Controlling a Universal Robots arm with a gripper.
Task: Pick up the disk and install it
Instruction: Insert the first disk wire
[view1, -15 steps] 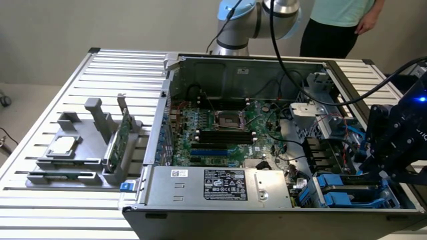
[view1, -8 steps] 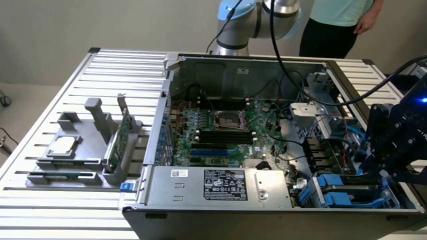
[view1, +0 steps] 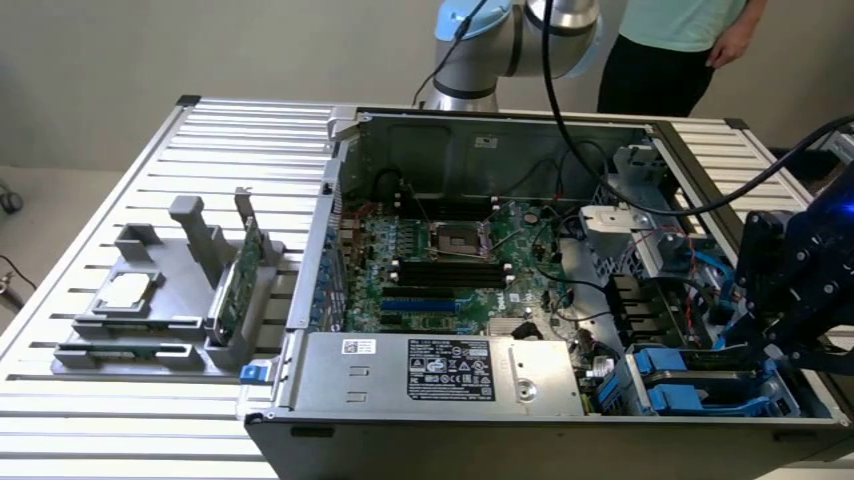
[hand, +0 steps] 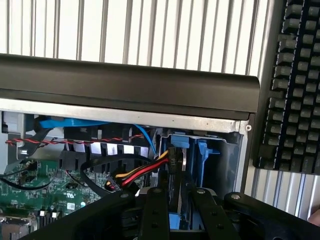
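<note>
- in the wrist view we see the gripper right in front of us, its two black fingers standing close together on either side of a thin upright edge of the disk, with blue carrier plastic showing between them lower down; we take it as not yet clamped on the disk.
- just past the fingertips, the disk sits edge-up in the blue drive bay at the corner of the computer case, with a bundle of red, yellow and black wires ending at a plug beside it.
- farther in, a blue cable and a twisted red-and-black wire run under the case's dark top edge, and a patch of the green motherboard lies off to one side.
- beyond the case we see the slatted metal table and a black keyboard lying next to the case.
- in the exterior view, nearest us are the grey power supply box with its black label and, to the exterior view's right, blue drive carriers in the case's front corner.
- the dark arm head and gripper reach down over that corner from the exterior view's right.
- in the middle lies the open computer case with its motherboard exposed.
- on the exterior view's left, a grey fixture on the table holds a square silver chip and an upright green card.
- at the far side the arm's base rises from the table, and a person in a light top stands behind it.
</note>
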